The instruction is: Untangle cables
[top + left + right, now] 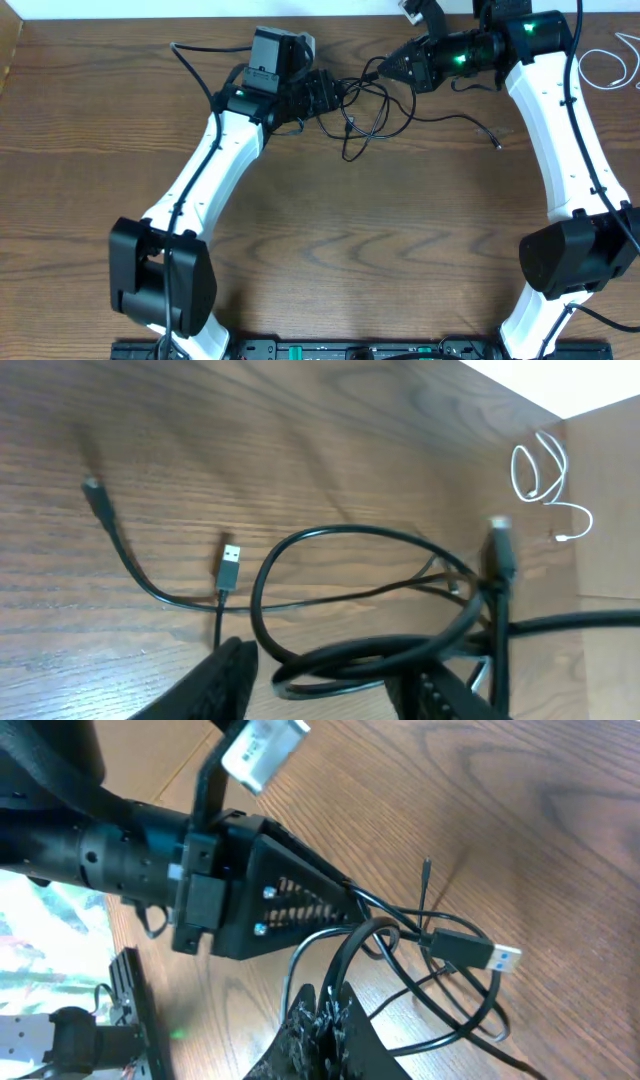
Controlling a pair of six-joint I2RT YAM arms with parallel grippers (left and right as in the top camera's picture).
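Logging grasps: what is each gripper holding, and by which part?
Right gripper pinches the black cable at a loop partway along its length. Left gripper straddles the same cable; whether it grips cannot be told.

No text, label, brand, number or sign can be read in any of the three views.
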